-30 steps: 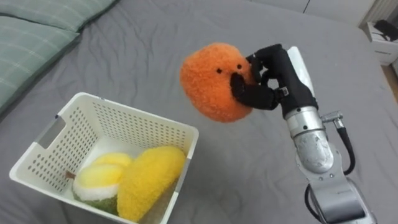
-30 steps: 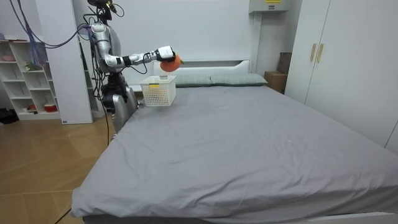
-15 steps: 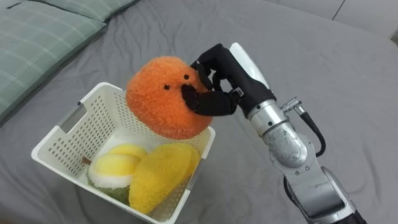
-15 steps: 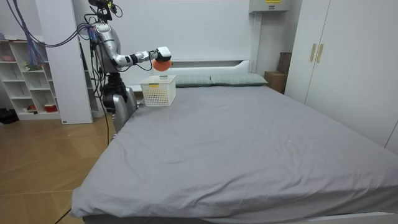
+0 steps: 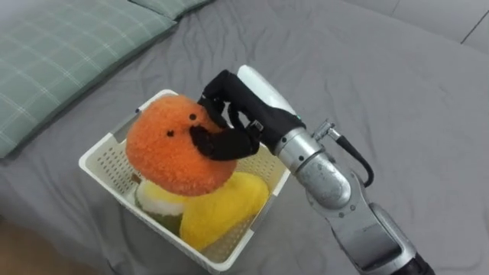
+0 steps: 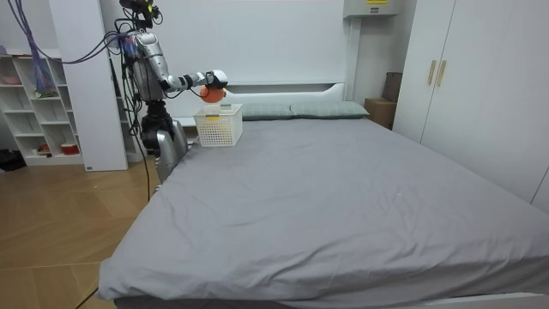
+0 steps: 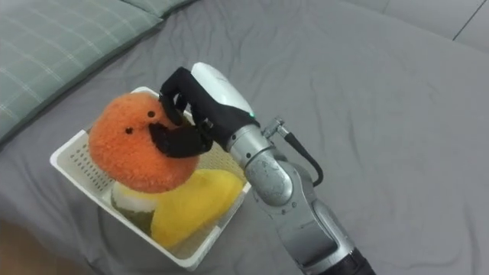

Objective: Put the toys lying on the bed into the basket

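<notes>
My right hand [image 5: 229,126] [image 7: 186,118] is shut on a fuzzy orange round plush toy [image 5: 168,153] [image 7: 131,153] with small black eyes. It holds the toy just above the white perforated basket [image 5: 103,153] [image 7: 72,164], which stands on the grey bed. Inside the basket lie a yellow plush [image 5: 218,210] [image 7: 187,206] and a yellow, white and green plush [image 5: 157,202] [image 7: 126,200], partly hidden under the orange toy. In the room view the robot stands at the bed's head corner, with the orange toy [image 6: 211,90] over the basket [image 6: 219,125].
Green checked pillows [image 5: 61,53] lie beside the basket toward the left. The grey bedsheet [image 5: 397,92] stretches wide to the right. In the room view a white shelf unit [image 6: 34,103] stands behind the robot and wardrobes [image 6: 463,86] at the right.
My right arm has carried the orange toy leftward from beside the basket to over it. The camera has shifted along with it.
</notes>
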Available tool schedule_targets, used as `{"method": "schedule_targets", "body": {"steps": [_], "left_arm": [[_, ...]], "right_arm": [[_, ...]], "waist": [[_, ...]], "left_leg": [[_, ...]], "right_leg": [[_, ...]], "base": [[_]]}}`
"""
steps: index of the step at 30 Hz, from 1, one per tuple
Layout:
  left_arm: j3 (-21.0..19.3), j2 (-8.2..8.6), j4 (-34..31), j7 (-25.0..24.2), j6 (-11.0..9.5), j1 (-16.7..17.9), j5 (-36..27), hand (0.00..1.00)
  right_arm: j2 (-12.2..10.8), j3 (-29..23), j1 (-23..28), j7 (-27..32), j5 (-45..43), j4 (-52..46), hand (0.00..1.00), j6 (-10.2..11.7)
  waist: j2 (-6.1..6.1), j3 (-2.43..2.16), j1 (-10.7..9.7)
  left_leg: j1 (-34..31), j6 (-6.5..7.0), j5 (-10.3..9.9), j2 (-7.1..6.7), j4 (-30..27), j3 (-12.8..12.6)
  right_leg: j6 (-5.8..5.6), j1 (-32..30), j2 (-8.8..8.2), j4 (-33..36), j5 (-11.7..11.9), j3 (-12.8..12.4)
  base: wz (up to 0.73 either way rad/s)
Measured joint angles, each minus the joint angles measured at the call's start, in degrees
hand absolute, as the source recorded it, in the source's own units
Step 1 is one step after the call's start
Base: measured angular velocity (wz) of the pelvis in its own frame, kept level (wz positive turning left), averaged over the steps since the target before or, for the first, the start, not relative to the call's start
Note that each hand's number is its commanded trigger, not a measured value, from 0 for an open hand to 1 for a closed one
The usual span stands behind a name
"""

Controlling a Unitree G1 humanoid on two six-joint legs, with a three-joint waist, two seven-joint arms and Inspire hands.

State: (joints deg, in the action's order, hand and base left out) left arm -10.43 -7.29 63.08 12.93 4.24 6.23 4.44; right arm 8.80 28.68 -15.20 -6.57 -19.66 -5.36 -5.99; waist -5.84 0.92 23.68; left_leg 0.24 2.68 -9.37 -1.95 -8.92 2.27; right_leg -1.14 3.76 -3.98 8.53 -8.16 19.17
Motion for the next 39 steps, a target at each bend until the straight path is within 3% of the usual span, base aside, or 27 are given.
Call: {"method": "schedule_targets", "body": {"steps": [3, 4, 7, 9, 30, 39], "left_arm": [[0.0, 0.0, -0.1, 0.1, 0.0, -0.6, 0.0, 0.0], [0.0, 0.0, -0.1, 0.2, 0.0, -0.8, 0.0, 0.0], [-0.1, -0.08, -0.5, 0.6, 0.1, -0.8, 0.0, 0.0], [-0.1, -0.04, -1.4, 0.6, 0.1, -0.5, 0.0, 0.0], [1.7, -0.02, -2.4, 0.6, 0.3, 0.0, 0.2, 0.0], [1.8, 0.09, -1.1, 0.6, 0.6, 0.0, -0.4, 0.0]], "right_arm": [[0.0, 0.5, 0.0, 0.2, -0.2, 1.7, 0.53, -0.5], [0.0, 0.5, 0.0, 0.3, -0.3, 2.2, 0.51, -0.5], [0.0, 0.6, 0.0, 0.4, -0.6, 2.7, 0.16, -0.5], [0.0, 0.7, 0.0, 0.5, -0.8, 3.2, 0.0, -0.5], [0.3, 1.6, 0.2, 1.2, -1.1, 6.7, 0.0, -0.2], [0.7, 1.6, 0.2, 1.4, -1.9, 6.7, 0.0, -0.2]], "waist": [[-0.52, 0.17, 0.3], [-0.6, 0.22, 0.2], [-0.61, 0.22, 0.3], [-0.6, 0.22, 0.4], [-0.33, 0.39, -0.2], [-0.04, 0.49, -1.6]], "left_leg": [[-0.4, 0.01, 0.0, -0.13, -0.6, 0.5], [-0.7, 0.02, 0.0, -0.25, -0.8, 0.9], [-0.9, 0.03, 0.0, -0.38, -0.9, 1.3], [-0.9, 0.02, 0.0, -0.4, -1.0, 1.5], [-1.6, -0.01, 0.2, -0.74, -1.7, 2.9], [-1.6, -0.01, 0.2, -0.76, -1.8, 2.9]], "right_leg": [[0.0, 0.1, 0.01, 0.0, 0.0, 0.6], [0.0, 0.1, -0.06, 0.0, 0.0, 0.9], [-0.01, 0.1, -0.15, 0.0, 0.0, 1.4], [-0.01, 0.1, -0.15, 0.0, 0.0, 1.4], [-0.02, 0.2, -0.18, 0.0, 0.0, 1.5], [-0.02, 0.3, -0.2, 0.0, 0.0, 1.4]], "base": [[0.1], [0.13], [0.1], [0.02], [0.03], [0.0]]}}
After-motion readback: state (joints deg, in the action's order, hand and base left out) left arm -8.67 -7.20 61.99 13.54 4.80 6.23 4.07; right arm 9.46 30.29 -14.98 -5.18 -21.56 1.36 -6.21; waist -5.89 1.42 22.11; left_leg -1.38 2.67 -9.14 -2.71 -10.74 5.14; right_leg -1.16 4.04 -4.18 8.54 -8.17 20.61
